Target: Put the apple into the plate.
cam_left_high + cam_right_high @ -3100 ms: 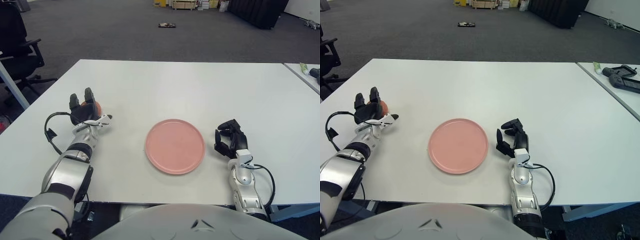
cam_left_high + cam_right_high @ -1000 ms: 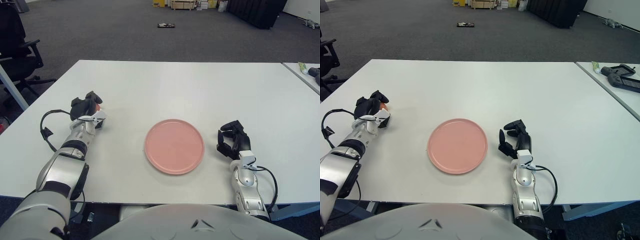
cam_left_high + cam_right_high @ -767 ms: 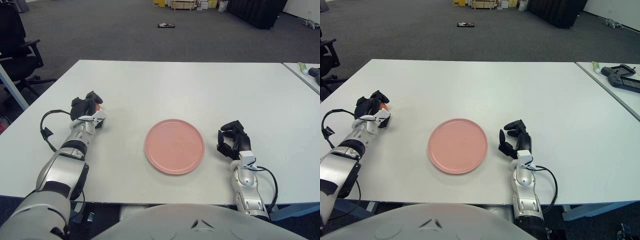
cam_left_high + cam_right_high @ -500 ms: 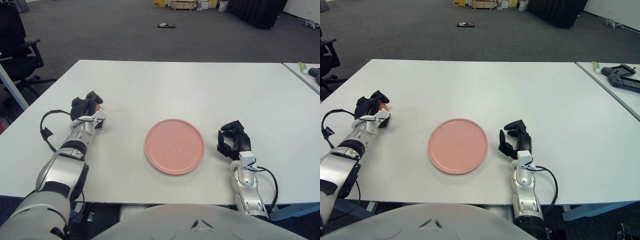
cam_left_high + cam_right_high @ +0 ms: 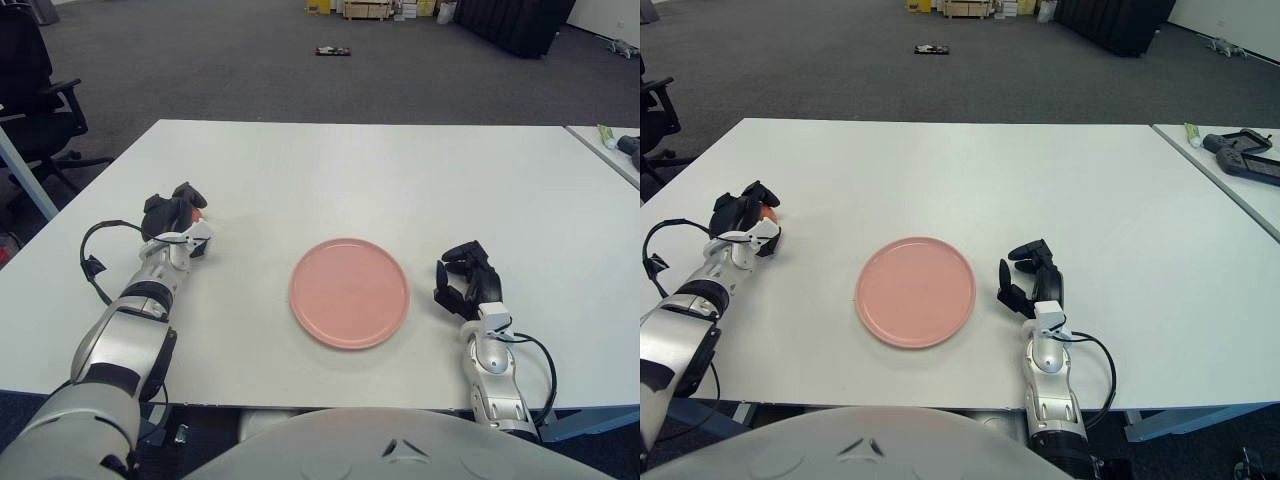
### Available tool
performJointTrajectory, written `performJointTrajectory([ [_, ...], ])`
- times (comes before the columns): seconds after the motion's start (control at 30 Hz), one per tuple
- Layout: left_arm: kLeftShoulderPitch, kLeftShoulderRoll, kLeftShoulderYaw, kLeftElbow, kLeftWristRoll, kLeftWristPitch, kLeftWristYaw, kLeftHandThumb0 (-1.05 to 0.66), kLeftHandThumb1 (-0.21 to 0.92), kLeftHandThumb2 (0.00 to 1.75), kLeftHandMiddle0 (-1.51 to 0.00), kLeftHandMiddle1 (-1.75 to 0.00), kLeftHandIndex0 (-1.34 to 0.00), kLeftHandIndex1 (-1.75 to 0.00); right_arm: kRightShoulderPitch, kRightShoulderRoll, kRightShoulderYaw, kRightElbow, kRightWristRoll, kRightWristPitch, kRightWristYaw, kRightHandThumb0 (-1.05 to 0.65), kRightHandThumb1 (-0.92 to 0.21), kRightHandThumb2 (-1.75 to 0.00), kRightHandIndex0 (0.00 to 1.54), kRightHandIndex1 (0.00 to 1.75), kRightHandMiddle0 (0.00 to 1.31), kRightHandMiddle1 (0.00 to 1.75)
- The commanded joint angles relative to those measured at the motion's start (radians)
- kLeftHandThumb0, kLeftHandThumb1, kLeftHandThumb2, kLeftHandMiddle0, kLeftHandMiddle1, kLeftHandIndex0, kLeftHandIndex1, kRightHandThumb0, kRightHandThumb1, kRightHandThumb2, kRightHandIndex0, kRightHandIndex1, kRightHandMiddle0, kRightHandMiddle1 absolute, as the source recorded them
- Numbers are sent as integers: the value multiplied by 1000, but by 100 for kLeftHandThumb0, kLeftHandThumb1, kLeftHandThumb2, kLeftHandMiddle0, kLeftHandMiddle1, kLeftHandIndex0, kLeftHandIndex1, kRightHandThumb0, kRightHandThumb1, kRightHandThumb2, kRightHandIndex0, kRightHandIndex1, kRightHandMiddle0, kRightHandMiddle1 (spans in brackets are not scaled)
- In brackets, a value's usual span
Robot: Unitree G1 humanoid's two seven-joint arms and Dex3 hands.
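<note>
On the white table the left hand sits near the left edge, well to the left of the pink plate. Its dark fingers are curled down over the apple, of which only a small orange-red patch shows between them and beside the white wrist housing; the grasp looks closed around the fruit, and the hand and apple are low at the tabletop, though whether the apple touches the surface cannot be told. A black cable loops out from the left forearm toward the table's edge. The plate lies flat in the middle of the near part of the table, with nothing on it. The right hand shows just to the right of the plate, apart from its rim, with its black fingers loosely bent and nothing in them. Beyond the table is grey carpet, a black office chair stands off the far left corner, and the corner of a second table shows at the right.
</note>
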Motion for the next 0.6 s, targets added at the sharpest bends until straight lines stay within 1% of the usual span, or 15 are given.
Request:
performJointTrajectory([
  [0.0, 37, -20, -11, 20, 0, 7, -41, 0, 7, 158, -78, -167, -61, -175, -16, -5, -6, 11, -5, 3, -6, -39, -64, -92, 69, 172, 37, 175],
  [0.1, 29, -22, -8, 10, -4, 7, -47, 0, 7, 157, -79, -165, -61, -175, -16, -4, -8, 11, -5, 5, -7, -39, -64, -92, 68, 172, 37, 175],
  [0.2, 23, -25, -15, -40, 3, 8, -31, 0, 7, 157, -80, -164, -61, -175, -16, -3, -9, 12, -4, 4, -9, -39, -64, -92, 68, 172, 37, 175],
  [0.4, 37, -7, -32, -71, 22, -22, 2, 0, 7, 156, -81, -162, -60, -175, -16, -3, -10, 14, 2, -1, -5, -39, -64, -91, 69, 173, 37, 175],
  [0.53, 44, 8, -41, -123, 33, -25, 8, 0, 7, 156, -81, -162, -60, -175, -18, -3, -10, 20, 2, -8, -6, -39, -64, -91, 69, 173, 37, 175],
  [0.57, 49, 14, -42, -156, 38, -19, 5, 0, 7, 156, -81, -162, -60, -175, -19, -4, -10, 21, 0, -9, -7, -39, -64, -91, 70, 173, 37, 175],
])
